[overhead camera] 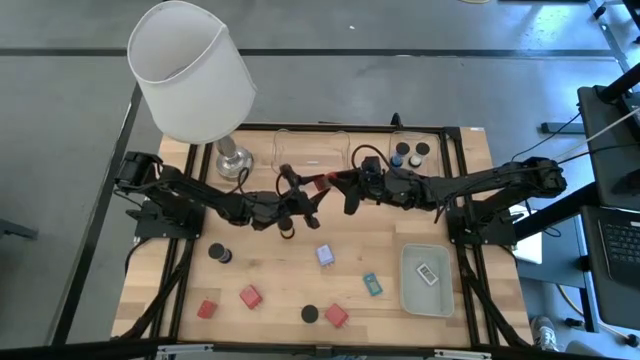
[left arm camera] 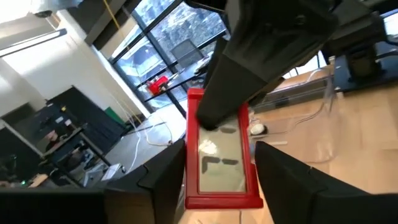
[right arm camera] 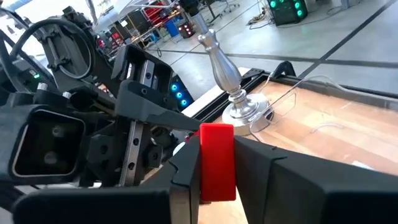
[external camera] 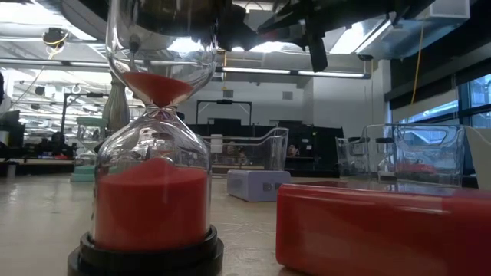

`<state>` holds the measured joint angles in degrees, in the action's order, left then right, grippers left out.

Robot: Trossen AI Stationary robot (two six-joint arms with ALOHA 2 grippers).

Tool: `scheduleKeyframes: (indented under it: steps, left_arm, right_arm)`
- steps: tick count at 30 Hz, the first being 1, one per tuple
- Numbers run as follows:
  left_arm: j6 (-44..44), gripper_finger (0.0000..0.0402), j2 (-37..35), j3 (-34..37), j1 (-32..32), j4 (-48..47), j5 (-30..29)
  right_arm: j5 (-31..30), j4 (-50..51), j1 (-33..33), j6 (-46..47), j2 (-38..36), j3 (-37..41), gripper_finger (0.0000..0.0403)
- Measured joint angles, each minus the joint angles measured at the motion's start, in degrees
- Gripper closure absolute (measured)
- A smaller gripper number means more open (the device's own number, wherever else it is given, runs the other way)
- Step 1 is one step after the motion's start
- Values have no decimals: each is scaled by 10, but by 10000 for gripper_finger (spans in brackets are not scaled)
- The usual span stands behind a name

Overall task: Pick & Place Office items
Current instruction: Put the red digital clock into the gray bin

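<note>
The red-framed flat rectangle (left arm camera: 222,155) hangs above the bench's middle near the far edge, between my two grippers. My right gripper (right arm camera: 217,163) pinches it on its flat faces, long axis along the fingers. My left gripper (left arm camera: 217,180) is spread around its frame, not closed. Open wood lies below, clear trays (overhead camera: 312,148) beyond.

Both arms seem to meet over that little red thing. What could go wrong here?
The red piece, clamped in the right gripper, meets the left gripper in mid-air; it might slip and fall. The grippers are crowded together and could bump. The lamp stands close beside the left arm.
</note>
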<state>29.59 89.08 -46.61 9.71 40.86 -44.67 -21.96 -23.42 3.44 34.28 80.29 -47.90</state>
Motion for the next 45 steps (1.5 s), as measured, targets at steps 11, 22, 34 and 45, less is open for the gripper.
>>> scheduleKeyframes:
  steps: [11,22,34,45]
  left_arm:
    - [-12,147,-1,0,50,-5,-120]
    - [-94,151,-2,0,55,-103,-245]
    - [-256,153,-2,0,2,-271,-175]
    - [-276,158,-2,0,-20,-280,-64]
  right_arm:
    - [47,332,-22,2,-94,-48,332]
    - [248,734,115,228,-153,-108,331]
    - [274,828,332,505,-108,-76,331]
    - [320,819,322,476,-10,-47,331]
